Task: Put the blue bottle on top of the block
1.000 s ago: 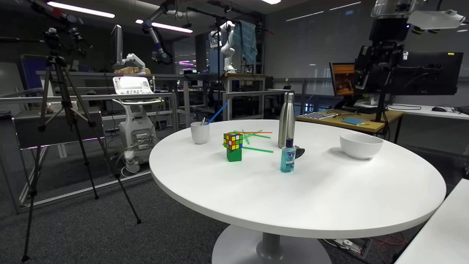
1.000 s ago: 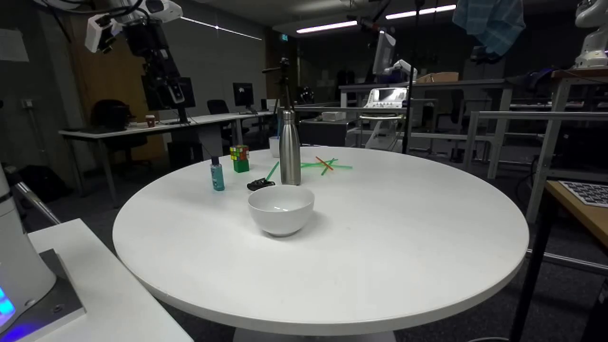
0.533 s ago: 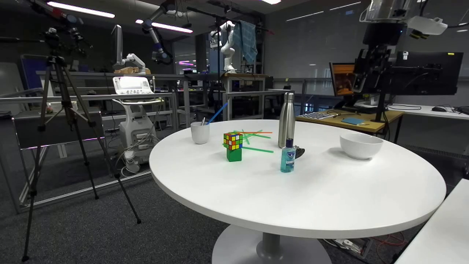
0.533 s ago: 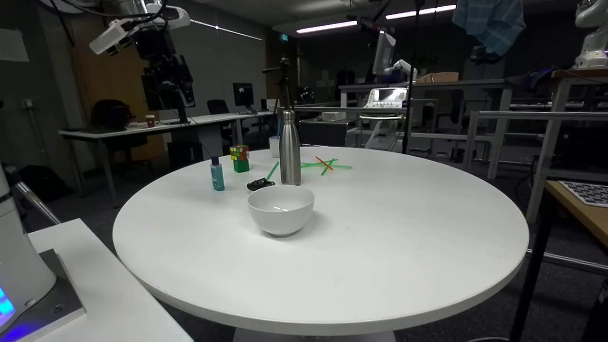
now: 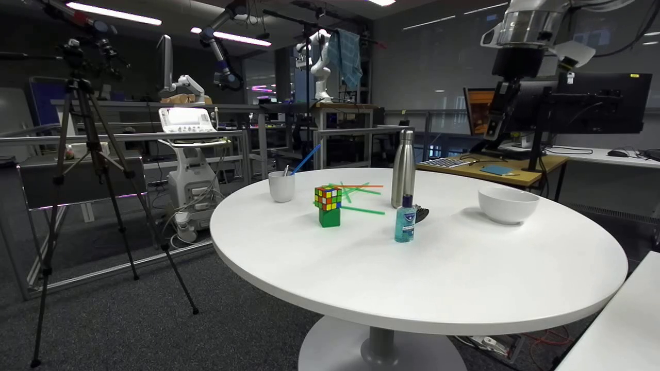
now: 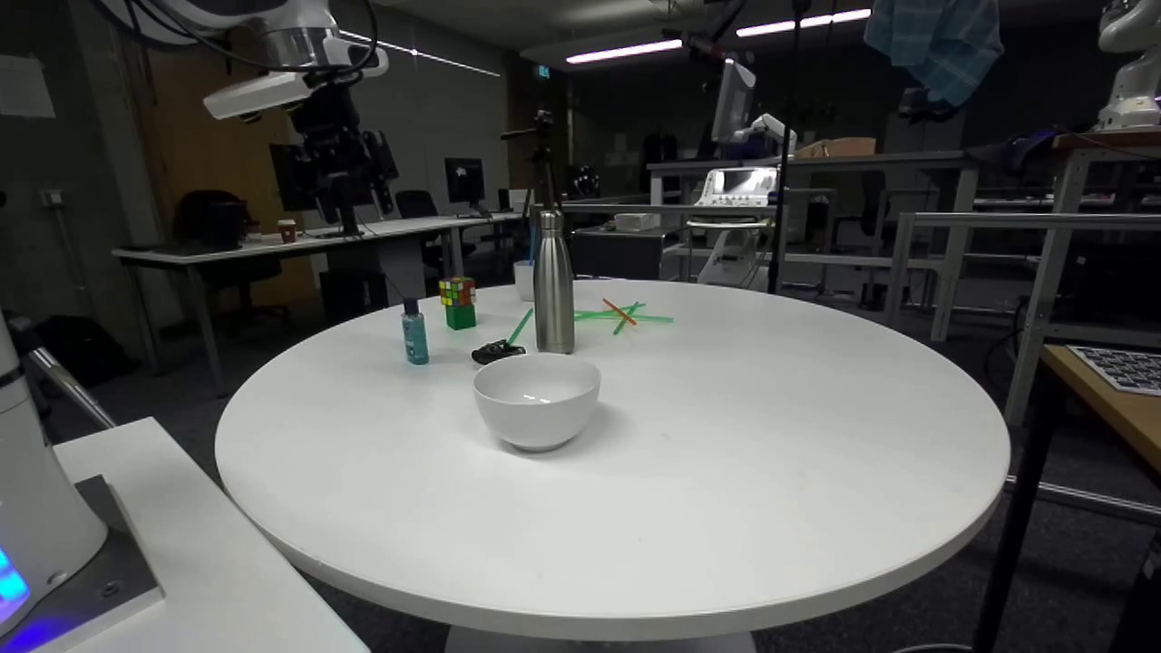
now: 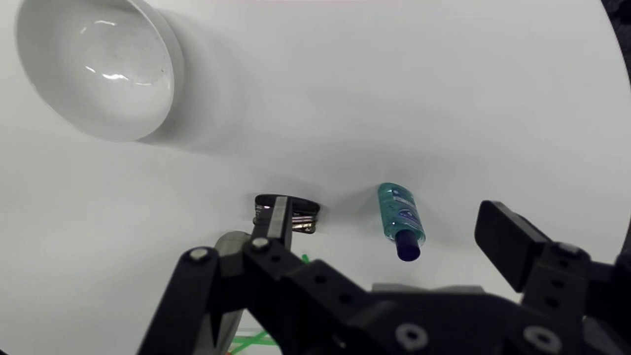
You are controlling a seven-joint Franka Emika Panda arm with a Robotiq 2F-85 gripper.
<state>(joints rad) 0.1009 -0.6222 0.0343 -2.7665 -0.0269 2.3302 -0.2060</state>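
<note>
Standing farthest left of the blue bottle (image 5: 405,226) in an exterior view: white cup (image 5: 281,188). Closer on that side, puzzle cube (image 5: 328,198) stacked on green block (image 5: 330,218). Bottle's upright on the white table (image 5: 438,283); steel flask (image 5: 403,165) behind it, apart. Then gripper (image 7: 388,219), up and right of the bottle, well clear, fingers (image 7: 508,241) spread wide; wrist view shows the bottle between them. Rightmost: white bowl (image 5: 508,206), well apart from the bottle.
</note>
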